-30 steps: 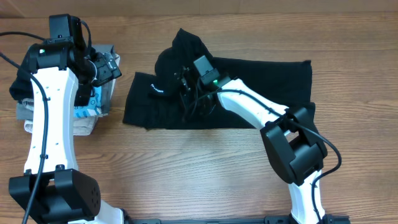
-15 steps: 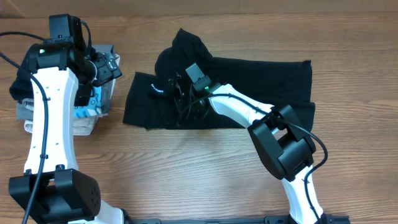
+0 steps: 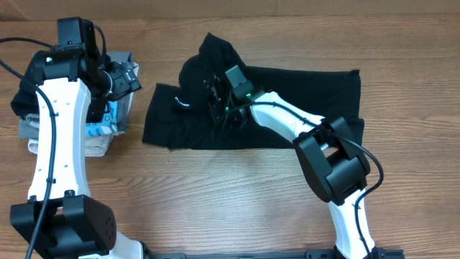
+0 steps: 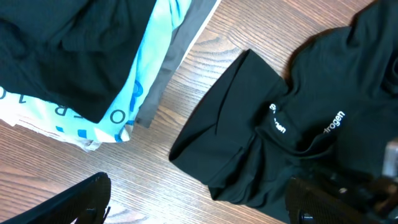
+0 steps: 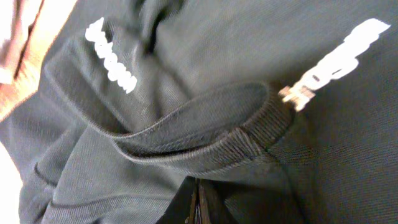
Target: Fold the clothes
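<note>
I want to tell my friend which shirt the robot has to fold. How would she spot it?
Look at the wooden table, then its middle, away from the stack of folded clothes at the left edge. The black T-shirt lies loose there, alone, with small white lettering, unlike the stacked blue-and-white, grey and beige ones.

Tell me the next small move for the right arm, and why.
Probably ease the right pincer gently rightward, low over the table, then open it. It looks shut on the black T-shirt beside the collar, and the fabric there is humped and creased while the rest lies flat. The left pincer hangs open by the folded pile, not helping.
</note>
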Motion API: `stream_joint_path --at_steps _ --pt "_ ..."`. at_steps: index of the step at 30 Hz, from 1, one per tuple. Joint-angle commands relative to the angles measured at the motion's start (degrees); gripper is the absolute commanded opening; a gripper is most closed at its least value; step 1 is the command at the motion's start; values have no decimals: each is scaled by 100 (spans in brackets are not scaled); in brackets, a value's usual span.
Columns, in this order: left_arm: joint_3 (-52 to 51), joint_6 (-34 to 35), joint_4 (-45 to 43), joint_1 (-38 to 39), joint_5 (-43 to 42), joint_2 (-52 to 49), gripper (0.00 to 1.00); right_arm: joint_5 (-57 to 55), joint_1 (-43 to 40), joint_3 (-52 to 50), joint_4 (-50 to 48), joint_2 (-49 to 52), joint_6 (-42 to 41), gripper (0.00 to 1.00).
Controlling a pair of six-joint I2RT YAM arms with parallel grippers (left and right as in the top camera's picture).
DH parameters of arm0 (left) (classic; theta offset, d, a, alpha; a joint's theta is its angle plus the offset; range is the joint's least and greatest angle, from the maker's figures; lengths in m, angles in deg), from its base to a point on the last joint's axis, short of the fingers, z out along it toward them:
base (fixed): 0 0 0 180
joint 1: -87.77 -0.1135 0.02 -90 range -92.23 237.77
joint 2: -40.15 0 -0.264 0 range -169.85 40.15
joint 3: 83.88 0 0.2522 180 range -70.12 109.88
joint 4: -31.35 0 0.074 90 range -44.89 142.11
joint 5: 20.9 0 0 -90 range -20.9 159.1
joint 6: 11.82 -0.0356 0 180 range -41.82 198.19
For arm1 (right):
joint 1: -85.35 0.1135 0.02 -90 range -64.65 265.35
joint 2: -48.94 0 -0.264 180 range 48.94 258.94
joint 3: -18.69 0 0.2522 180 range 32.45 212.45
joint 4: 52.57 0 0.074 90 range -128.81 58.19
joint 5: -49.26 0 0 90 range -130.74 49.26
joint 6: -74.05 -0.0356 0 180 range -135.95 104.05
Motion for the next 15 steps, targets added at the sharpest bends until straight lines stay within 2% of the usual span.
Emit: stream_joint_path --at_steps 1,15 --pt "-203 101 -61 -57 63 -33 92 -46 -37 114 -247 37 -138 4" --pt "-505 101 -238 -57 61 -33 91 -1185 -31 96 -509 219 -592 4"
